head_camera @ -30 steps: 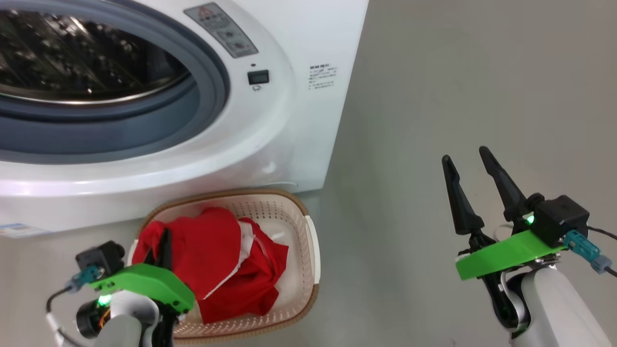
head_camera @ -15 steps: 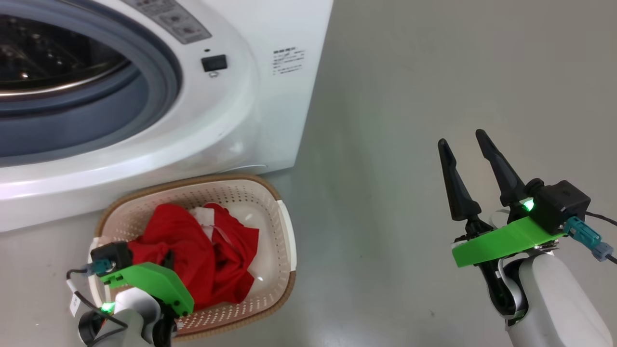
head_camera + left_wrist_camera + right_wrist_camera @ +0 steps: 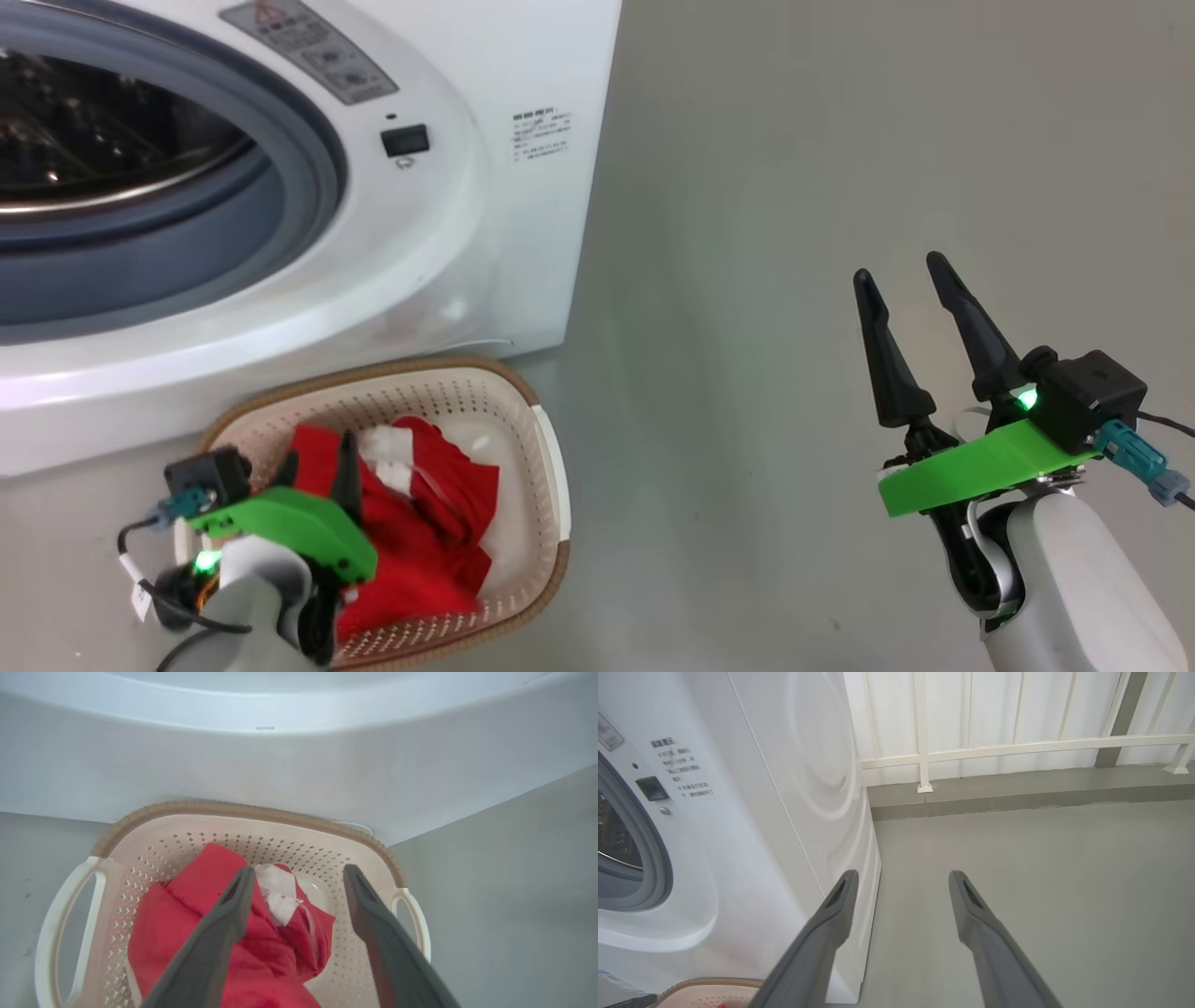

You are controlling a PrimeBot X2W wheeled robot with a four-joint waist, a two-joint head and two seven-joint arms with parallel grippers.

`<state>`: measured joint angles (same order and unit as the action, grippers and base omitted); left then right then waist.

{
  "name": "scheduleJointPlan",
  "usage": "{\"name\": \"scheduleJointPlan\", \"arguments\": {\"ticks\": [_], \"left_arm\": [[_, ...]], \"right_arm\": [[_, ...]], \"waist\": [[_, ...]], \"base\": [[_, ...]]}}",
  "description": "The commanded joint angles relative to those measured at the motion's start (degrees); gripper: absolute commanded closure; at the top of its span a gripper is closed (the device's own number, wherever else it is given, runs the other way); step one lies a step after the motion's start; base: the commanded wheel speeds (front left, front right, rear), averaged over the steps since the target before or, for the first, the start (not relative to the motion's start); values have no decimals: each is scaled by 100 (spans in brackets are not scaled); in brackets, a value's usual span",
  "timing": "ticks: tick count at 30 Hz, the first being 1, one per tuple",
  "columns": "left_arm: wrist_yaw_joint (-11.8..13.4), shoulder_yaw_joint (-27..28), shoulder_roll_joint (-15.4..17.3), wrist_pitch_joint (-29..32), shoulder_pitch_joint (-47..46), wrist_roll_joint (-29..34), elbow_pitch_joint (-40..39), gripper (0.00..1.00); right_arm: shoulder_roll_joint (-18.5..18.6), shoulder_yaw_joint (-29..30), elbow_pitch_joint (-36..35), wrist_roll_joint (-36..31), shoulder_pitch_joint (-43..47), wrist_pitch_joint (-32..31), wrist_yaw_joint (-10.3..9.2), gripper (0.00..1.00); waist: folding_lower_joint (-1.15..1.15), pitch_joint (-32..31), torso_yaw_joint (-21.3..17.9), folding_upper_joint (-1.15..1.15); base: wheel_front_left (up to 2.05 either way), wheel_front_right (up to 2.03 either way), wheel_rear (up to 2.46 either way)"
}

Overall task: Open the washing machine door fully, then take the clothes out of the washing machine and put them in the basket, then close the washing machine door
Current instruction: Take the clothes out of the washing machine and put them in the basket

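The left gripper [image 3: 299, 872] hangs open over the clothes [image 3: 196, 914] in the basket [image 3: 280, 816], the right gripper [image 3: 898, 267] is open too, and with the drum [image 3: 93, 140] seemingly empty, closing the door comes next.

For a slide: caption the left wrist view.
Open left hand over red and white clothes in the basket beside the washing machine.

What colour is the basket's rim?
The basket rim is brown, clearest in the left wrist view.

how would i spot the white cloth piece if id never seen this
Find the big white washing machine; a cream perforated basket sits on the floor before it. Inside, atop the red garments, the white cloth is the only pale piece.
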<state>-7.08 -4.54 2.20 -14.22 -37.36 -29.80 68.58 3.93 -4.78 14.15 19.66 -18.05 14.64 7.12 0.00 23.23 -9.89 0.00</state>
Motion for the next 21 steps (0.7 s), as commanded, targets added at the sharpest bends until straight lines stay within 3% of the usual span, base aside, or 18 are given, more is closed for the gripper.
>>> {"name": "scheduleJointPlan", "arguments": {"ticks": [1,18,21], "left_arm": [[-23,119,122,-71,178,12,-296,0],[-22,763,75,-77,1804,822,-4206,0],[87,778,71,-77,2115,1063,-4781,0]], "right_arm": [[15,-97,-135,-28,63,36,36,0],[16,27,-201,-114,389,36,36,0],[20,44,-241,-142,464,36,36,0]], "waist": [[0,-186,111,0],[0,-1135,497,0],[0,-1292,511,0]], "base": [[0,0,0],[0,0,0],[0,0,0]]}}
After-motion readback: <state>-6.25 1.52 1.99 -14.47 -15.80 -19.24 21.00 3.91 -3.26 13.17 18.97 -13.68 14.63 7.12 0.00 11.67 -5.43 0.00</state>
